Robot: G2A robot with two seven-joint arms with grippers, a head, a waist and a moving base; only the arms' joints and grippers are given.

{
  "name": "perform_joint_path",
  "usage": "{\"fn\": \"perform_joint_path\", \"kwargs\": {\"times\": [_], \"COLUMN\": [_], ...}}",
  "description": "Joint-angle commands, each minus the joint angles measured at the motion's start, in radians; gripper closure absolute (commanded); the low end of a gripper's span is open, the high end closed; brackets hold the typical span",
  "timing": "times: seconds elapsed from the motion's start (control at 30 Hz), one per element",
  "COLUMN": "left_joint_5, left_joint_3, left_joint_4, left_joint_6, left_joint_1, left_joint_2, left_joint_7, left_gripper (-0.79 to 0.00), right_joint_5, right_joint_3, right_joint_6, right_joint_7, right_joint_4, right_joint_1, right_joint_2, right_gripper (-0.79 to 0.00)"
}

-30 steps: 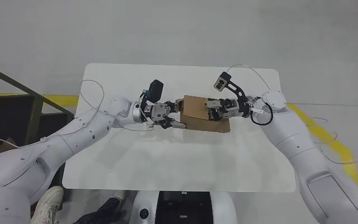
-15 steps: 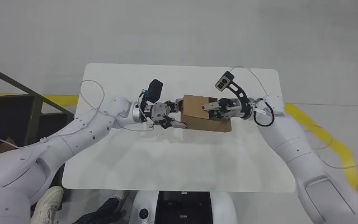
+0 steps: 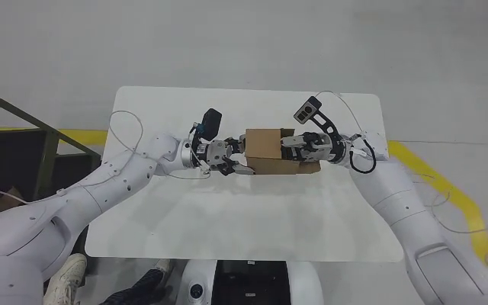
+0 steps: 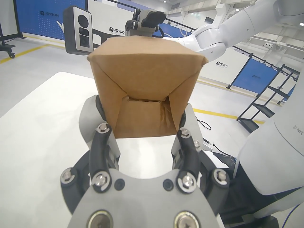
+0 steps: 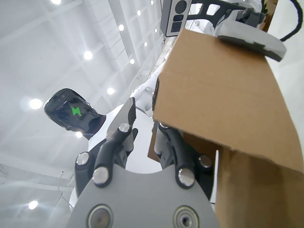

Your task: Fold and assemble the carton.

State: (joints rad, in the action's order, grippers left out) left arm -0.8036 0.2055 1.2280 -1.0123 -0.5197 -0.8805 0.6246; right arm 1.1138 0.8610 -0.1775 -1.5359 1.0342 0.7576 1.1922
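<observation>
You have one carton [image 3: 268, 149], two hands and one worktop [image 3: 229, 221] to account for. The single brown carton sits over the middle of the worktop, somewhat nearer the far edge than the near one and well in from both side edges. Its long axis runs parallel to the far edge, from one hand to the other. The end with the flaps folded inward in diagonal creases points at your left hand [image 3: 231, 160]. The opposite end, where loose flaps show, points at your right hand [image 3: 296, 148]. In the left wrist view the left hand [image 4: 142, 113] has its two fingers pressed onto opposite sides of the lower part of the carton [image 4: 144, 72], so it is pinching that end. In the right wrist view the right hand [image 5: 144, 116] has its fingers mostly closed. One finger stands free in the air beside the carton [image 5: 218, 91]. The other lies against a cardboard wall, apparently tucked under the edge, though the cardboard hides its tip, so you should not count that as a pinch.
</observation>
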Motion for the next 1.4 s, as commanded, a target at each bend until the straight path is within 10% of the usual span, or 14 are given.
{"fn": "perform_joint_path", "kwargs": {"times": [0.0, 1.0, 1.37], "left_joint_5": [-0.003, -0.014, -0.021], "left_joint_3": [0.003, 0.03, 0.039], "left_joint_4": [0.001, 0.016, 0.015], "left_joint_6": [0.0, 0.0, 0.0], "left_joint_1": [-0.002, -0.022, -0.028], "left_joint_2": [0.0, 0.003, 0.0], "left_joint_7": [0.001, 0.001, -0.009], "left_gripper": [-0.474, -0.486, -0.486], "right_joint_5": [0.018, -0.021, -0.338], "right_joint_3": [0.001, 0.084, 0.183], "right_joint_6": [0.0, -0.015, 0.05], "right_joint_7": [0.0, 0.0, 0.089], "right_joint_4": [0.014, 0.012, 0.12], "right_joint_1": [0.007, -0.002, 0.02], "right_joint_2": [-0.001, -0.047, -0.105], "right_gripper": [-0.102, 0.0, 0.0]}}
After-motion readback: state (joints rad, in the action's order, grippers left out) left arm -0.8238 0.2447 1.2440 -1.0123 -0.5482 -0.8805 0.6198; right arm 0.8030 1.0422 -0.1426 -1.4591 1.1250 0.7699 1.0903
